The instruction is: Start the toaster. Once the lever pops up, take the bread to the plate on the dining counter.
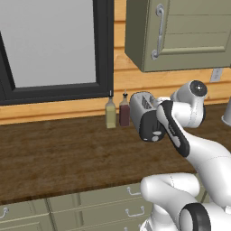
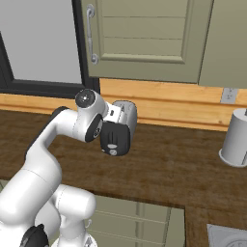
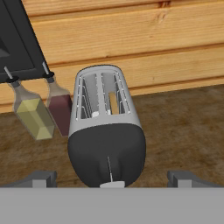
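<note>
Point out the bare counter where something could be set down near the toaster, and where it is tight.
Bare wood lies on the counter from the two bottles towards the drawers, and between the toaster and the paper towel roll. It is tight by the wall, where the bottles stand close beside the toaster and the gripper faces its black end.

Toaster (image 3: 106,131) brushed-metal top, matt black face, wood-grain counter (image 3: 183,127)

The dark wood counter (image 1: 63,153) carries the toaster (image 3: 105,131) near the far wall, two bottles (image 1: 116,113) just left of it.
</note>
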Controlling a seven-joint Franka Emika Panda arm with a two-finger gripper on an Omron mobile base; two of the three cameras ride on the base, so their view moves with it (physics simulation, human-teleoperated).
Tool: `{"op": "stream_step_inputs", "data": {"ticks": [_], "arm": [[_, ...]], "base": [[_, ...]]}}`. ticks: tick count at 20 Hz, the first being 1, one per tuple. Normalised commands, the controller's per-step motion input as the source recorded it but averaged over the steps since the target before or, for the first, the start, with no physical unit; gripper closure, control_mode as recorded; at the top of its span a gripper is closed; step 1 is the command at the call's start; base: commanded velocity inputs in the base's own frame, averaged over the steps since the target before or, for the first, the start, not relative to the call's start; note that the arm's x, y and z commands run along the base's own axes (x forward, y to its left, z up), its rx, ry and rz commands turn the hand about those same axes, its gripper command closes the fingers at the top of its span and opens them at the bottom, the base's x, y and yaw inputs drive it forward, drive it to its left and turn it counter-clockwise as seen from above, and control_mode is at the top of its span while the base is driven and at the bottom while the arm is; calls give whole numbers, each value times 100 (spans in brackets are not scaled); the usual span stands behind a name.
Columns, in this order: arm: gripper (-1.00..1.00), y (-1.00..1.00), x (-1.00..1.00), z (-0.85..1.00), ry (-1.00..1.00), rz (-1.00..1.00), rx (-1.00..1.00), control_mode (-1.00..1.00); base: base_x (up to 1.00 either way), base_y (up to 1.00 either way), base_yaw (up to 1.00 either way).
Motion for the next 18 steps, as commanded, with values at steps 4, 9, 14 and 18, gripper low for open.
{"op": "stream_step_inputs", "data": {"ticks": [4,9,14,18], "arm": [[-100,0,0,0,0,0,0,-100],[-100,0,0,0,0,0,0,-100],[-100,0,0,0,0,0,0,-100],[-100,0,0,0,0,0,0,-100]], "base": [[0,0,0],[0,0,0],[0,0,0],[0,0,0]]}}
